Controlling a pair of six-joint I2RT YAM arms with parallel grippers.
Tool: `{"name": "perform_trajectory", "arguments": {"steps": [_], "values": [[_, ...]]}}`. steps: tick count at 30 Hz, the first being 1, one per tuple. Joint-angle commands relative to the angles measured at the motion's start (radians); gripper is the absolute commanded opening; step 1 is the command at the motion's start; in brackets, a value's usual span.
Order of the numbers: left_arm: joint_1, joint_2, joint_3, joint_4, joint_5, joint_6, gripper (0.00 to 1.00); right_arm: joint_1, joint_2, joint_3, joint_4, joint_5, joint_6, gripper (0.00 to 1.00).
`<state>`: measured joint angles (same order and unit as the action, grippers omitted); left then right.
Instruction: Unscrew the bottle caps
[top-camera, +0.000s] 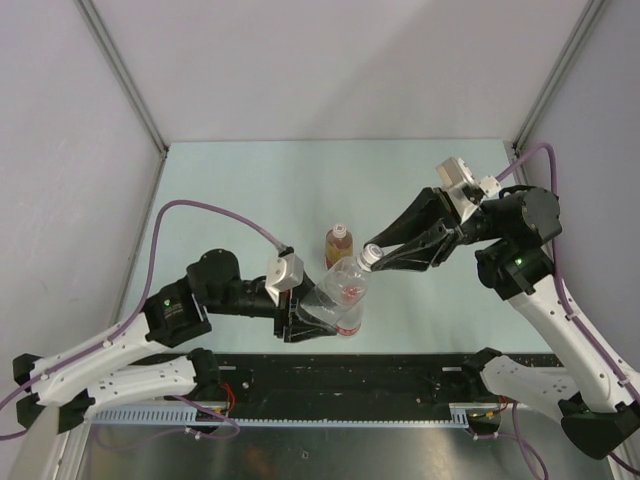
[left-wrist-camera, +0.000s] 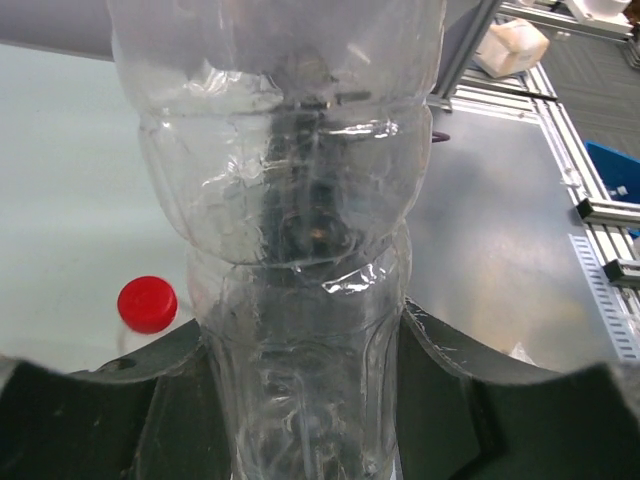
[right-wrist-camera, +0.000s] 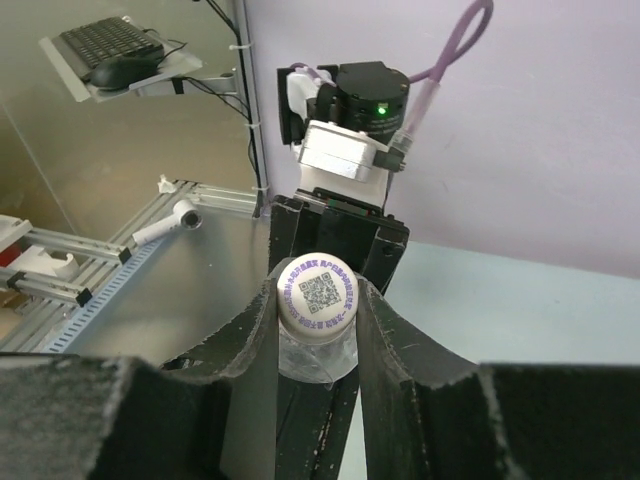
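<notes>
Clamping the clear bottle (left-wrist-camera: 300, 250), tilted over the table (top-camera: 250, 180), in the left gripper (top-camera: 300, 322); pinching its white cap (right-wrist-camera: 317, 293) (still seated on the neck) in the right gripper (top-camera: 378, 254). Leaving the amber bottle (top-camera: 339, 248), standing behind, capped. Judging the task barely begun.

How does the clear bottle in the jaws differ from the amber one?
The clear bottle is tilted, left gripper jaws round its body, right gripper jaws on its white cap; the amber bottle stands upright on the table, untouched. The clear bottle looks empty; the amber bottle holds liquid. Both look capped.
</notes>
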<state>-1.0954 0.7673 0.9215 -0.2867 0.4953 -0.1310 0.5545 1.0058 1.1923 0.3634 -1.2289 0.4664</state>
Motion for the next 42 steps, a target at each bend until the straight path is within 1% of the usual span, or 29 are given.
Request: {"name": "perform_trajectory", "arguments": {"steps": [1,3,6,12,15,18,29,37,42], "values": [[-0.007,0.002,0.003,0.133,0.179,0.052,0.00,0.005,0.020,-0.013,0.003,0.009,-0.026,0.00],[-0.004,-0.004,-0.005,0.134,0.151,0.051,0.00,0.005,0.017,-0.015,-0.008,0.028,-0.032,0.00],[0.003,-0.021,-0.023,0.133,0.066,0.050,0.00,0.005,0.012,-0.014,-0.031,0.076,-0.040,0.01],[0.017,-0.059,-0.068,0.116,-0.087,0.062,0.00,0.004,0.009,-0.014,-0.033,0.146,-0.035,0.10],[0.022,-0.063,-0.077,0.088,-0.130,0.073,0.00,0.003,0.009,-0.015,-0.030,0.165,-0.033,0.14],[0.026,-0.065,-0.082,0.063,-0.155,0.084,0.00,0.000,0.010,-0.014,-0.030,0.184,-0.032,0.15],[0.050,-0.107,-0.112,0.013,-0.168,0.107,0.00,-0.036,0.004,-0.015,0.042,0.194,0.027,0.14],[0.064,-0.112,-0.125,-0.005,-0.097,0.120,0.00,-0.061,0.004,-0.015,0.137,0.154,0.090,0.16],[0.073,-0.113,-0.128,-0.012,-0.081,0.128,0.00,-0.083,-0.007,-0.014,0.166,0.154,0.113,0.17]]}}
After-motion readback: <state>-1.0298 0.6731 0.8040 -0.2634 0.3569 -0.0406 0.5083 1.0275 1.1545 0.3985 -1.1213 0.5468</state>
